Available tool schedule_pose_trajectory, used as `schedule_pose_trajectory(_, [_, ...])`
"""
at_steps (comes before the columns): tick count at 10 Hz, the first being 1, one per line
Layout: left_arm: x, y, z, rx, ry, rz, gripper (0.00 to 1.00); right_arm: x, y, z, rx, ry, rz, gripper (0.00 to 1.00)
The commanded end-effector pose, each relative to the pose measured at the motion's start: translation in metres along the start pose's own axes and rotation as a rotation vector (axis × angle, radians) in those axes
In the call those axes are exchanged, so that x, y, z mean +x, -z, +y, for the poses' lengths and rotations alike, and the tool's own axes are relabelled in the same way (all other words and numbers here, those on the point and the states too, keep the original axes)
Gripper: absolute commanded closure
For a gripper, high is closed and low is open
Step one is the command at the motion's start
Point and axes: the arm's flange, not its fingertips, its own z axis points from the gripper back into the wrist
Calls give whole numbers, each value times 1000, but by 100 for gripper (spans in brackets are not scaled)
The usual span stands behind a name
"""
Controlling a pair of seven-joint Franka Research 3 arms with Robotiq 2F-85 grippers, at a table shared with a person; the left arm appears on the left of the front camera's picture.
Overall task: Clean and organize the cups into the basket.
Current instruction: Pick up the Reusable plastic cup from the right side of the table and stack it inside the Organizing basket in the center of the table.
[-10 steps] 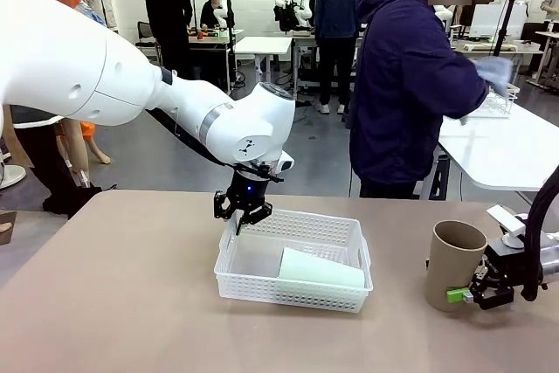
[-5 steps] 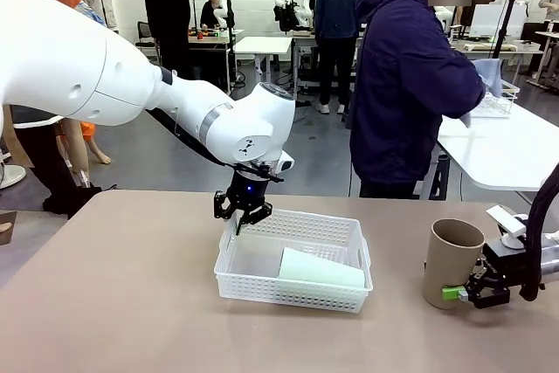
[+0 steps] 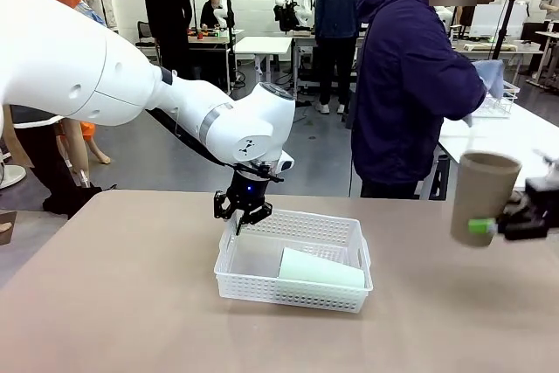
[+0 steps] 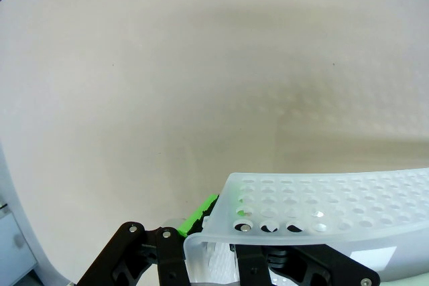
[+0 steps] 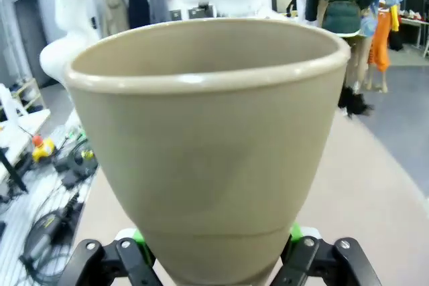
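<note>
Because the tan cup point(image 3: 483, 194) looks light, stiff and smooth-walled, its narrow tapered base seems the surest hold. The right tool point(image 3: 486, 227) pinches it there, upright and clear of the desk point(image 3: 113, 303). The mint cup point(image 3: 321, 270) lies sideways in the basket point(image 3: 262, 290), and the left tool point(image 3: 243, 216) clamps the basket's far left corner from above.

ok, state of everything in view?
tan cup: upright, in the air, gripped near its base.
green cup: on its side in the basket.
basket: on the table, one far corner gripped.
right hand: shut on the tan cup.
left hand: shut on the basket's wall.
</note>
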Motion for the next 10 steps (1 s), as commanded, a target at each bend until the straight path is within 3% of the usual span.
schedule_pose_trajectory(1, [-1, 1, 2, 11, 5, -6, 100, 49, -10, 14, -46, -1, -17, 79])
schedule_pose_trajectory(3, [-1, 1, 2, 11, 5, -6, 100, 64, -11, 19, -47, -14, 4, 79])
schedule_pose_trajectory(8, [-1, 1, 2, 11, 5, -6, 100, 64, -19, 18, -43, -21, 2, 79])
schedule_pose_trajectory(9, [-1, 1, 2, 11, 5, -6, 100, 64, -18, 19, -40, -10, 5, 20])
schedule_pose_trajectory(10, [-1, 1, 2, 11, 5, -6, 100, 101, 13, 27, -12, -77, 166, 20])
